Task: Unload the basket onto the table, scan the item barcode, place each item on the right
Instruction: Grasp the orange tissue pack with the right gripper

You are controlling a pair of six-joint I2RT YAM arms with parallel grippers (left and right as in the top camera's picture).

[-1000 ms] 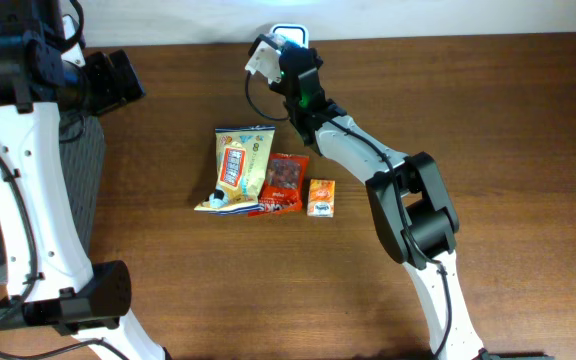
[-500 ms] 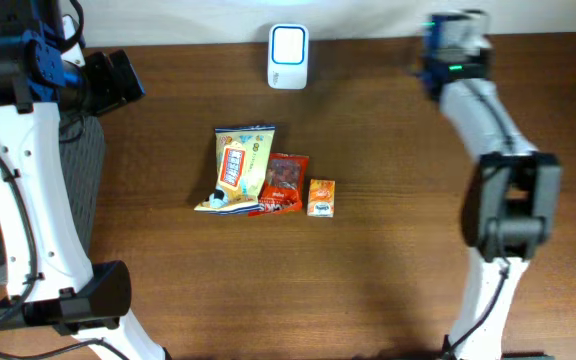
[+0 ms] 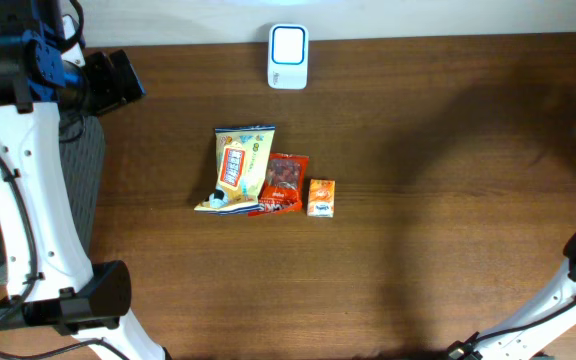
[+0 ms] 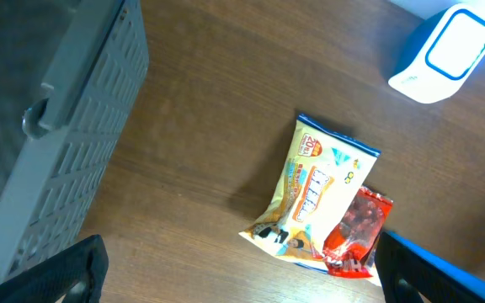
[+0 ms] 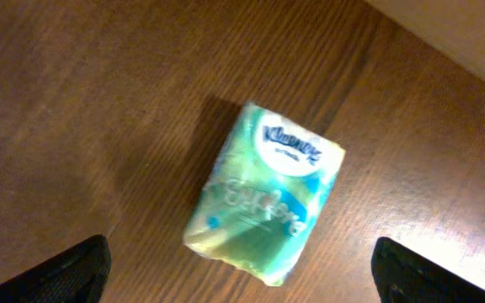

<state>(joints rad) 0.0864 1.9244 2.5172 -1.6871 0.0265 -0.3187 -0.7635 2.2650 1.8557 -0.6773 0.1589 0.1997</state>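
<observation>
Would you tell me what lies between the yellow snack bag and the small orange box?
A red snack packet lies there, seen in the overhead view.

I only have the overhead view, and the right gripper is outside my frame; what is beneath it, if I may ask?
Observer: A green Kleenex pack lies flat on the wooden table below the right gripper.
Operator: Is it gripped?
Observer: No, the fingers stand wide apart, clear of the pack.
Operator: And the other arm?
Observer: The left gripper is open as well, with the yellow snack bag in its camera's view.
</observation>
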